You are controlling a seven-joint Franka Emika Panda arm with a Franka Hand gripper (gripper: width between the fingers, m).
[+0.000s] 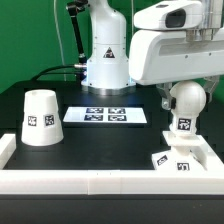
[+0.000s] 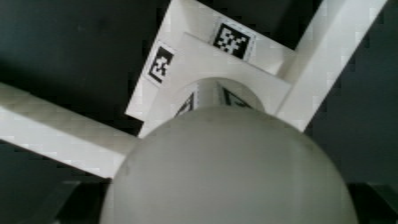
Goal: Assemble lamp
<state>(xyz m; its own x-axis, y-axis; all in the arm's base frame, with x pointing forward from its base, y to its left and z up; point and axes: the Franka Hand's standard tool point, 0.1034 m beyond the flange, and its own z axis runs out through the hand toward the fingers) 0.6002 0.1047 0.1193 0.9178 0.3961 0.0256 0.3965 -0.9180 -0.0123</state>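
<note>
Over the counter's front corner, on the exterior view's right, my gripper clamps the bulb, stem down above the base. The shade stands upright near the opposite front corner.

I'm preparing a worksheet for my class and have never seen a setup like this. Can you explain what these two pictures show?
The white machine is a robot arm building a lamp. One picture comes from a camera standing off the arm, the other from a camera on its wrist, looking past the ball bulb. Its gripper appears to grip the ball bulb over the slope-sided base, which sits in a corner of the white rail. The cup-like shade stands apart at the exterior view's left. The tagged flat sheet is the marker board, not a lamp part.
</note>
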